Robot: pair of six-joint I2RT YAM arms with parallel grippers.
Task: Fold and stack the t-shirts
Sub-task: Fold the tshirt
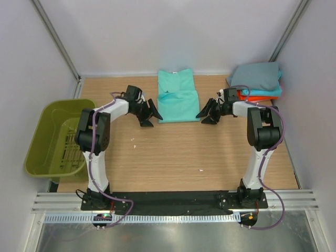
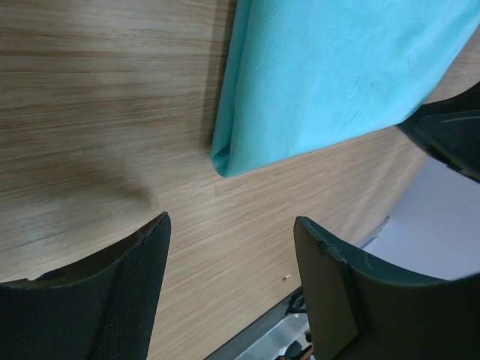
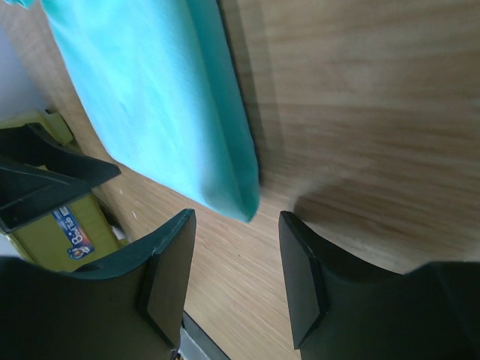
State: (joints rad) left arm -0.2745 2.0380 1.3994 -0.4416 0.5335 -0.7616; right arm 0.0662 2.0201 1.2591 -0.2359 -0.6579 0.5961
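A mint-green t-shirt (image 1: 177, 97) lies partly folded at the back middle of the table. My left gripper (image 1: 150, 117) is open and empty just left of its near-left corner (image 2: 225, 161), apart from it. My right gripper (image 1: 206, 115) is open and empty just right of its near-right corner (image 3: 244, 202), apart from it. A stack of folded shirts sits at the back right: slate grey (image 1: 257, 76) on top, bright cyan (image 1: 274, 92) and orange-red (image 1: 251, 97) edges showing beneath.
An olive-green plastic basket (image 1: 48, 137) stands off the table's left edge. The wooden table (image 1: 178, 157) stretches toward the arm bases. White walls enclose the back and sides. The right gripper's fingers (image 2: 450, 135) show in the left wrist view.
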